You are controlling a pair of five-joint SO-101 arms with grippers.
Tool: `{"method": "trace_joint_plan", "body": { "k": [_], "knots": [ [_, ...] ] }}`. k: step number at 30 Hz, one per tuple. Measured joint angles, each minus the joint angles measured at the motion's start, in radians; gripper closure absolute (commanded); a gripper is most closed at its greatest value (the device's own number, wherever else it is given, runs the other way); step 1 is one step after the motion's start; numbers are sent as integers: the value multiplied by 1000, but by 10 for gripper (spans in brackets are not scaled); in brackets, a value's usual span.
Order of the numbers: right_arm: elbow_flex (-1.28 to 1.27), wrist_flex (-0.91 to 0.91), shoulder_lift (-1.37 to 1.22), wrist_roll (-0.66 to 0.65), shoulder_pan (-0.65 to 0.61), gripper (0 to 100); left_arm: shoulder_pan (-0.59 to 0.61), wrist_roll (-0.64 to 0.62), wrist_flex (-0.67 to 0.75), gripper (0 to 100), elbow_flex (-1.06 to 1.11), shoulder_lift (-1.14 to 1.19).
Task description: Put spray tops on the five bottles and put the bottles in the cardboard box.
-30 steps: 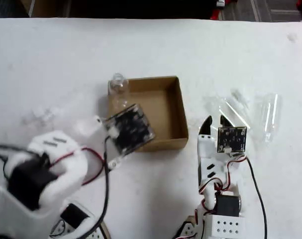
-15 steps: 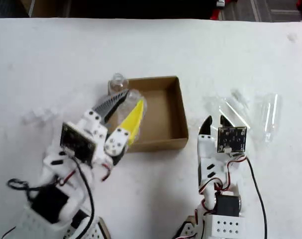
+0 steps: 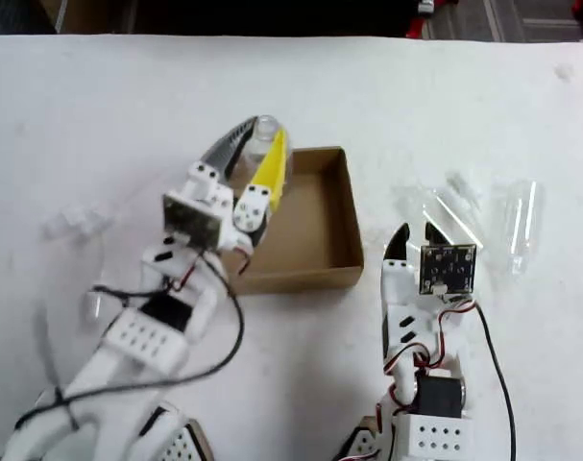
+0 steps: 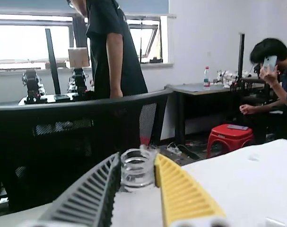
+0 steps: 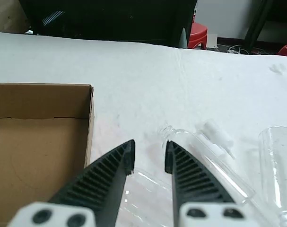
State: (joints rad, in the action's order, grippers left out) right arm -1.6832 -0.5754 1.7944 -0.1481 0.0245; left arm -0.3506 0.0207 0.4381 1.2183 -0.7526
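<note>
So the left gripper (image 3: pixel 262 136) is clamped on a bottle (image 4: pixel 137 166), up over the far left corner of the box (image 3: pixel 352 206). The bottle runs along the fingers, with its bare threaded neck poking past the tips. The right gripper (image 5: pixel 149 153) sits open, with a loose spray top (image 5: pixel 216 135) just ahead of it on the worktop (image 3: pixel 128 96). I'd guess the right arm is nearer for capping.

Upper middle, the left gripper (image 3: pixel 259 134) jaws hide most of the bottle (image 3: pixel 266 126); the right wrist view's edge crops another bottle (image 5: pixel 281 165).
</note>
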Motion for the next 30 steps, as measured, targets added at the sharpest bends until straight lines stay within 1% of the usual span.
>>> {"method": "trace_joint_plan", "body": {
  "k": [5,8,11,16,23,30],
  "knots": [
    [0,0,0,0,0,903,31,2,149,976,-92,318],
    [0,0,0,0,0,903,32,2,241,976,-127,466],
    [0,0,0,0,0,903,31,9,327,976,-141,566],
    [0,0,0,0,0,903,41,9,390,976,-216,730],
    [0,0,0,0,0,903,52,14,543,976,-244,888],
    [0,0,0,0,0,903,54,14,591,976,-244,957]
  ]
}}
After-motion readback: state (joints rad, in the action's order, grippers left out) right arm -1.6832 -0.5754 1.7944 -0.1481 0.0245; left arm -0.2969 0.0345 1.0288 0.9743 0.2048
